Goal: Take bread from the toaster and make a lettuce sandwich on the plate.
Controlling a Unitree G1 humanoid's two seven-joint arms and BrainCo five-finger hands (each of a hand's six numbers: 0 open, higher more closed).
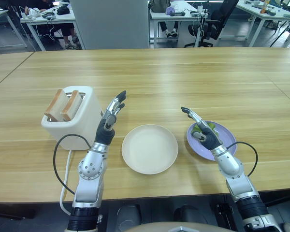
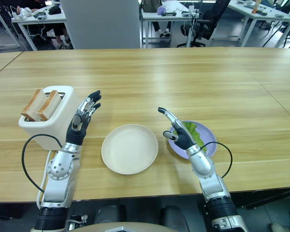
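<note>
A white toaster [image 1: 72, 121] stands at the left with two slices of bread [image 1: 64, 105] sticking up from its slots. An empty cream plate [image 1: 150, 148] lies in the middle near the front edge. To its right a purple plate [image 1: 225, 137] carries green lettuce [image 2: 192, 132]. My left hand [image 1: 111, 121] is raised just right of the toaster, open with fingers straight, holding nothing. My right hand [image 1: 199, 128] hovers over the left side of the purple plate, open, its fingers above the lettuce and partly hiding it.
The toaster's white cord loops off the front edge beside my left arm. A black cable [image 1: 249, 152] arcs by my right forearm. The wooden table [image 1: 183, 77] stretches far back; desks and chairs stand beyond.
</note>
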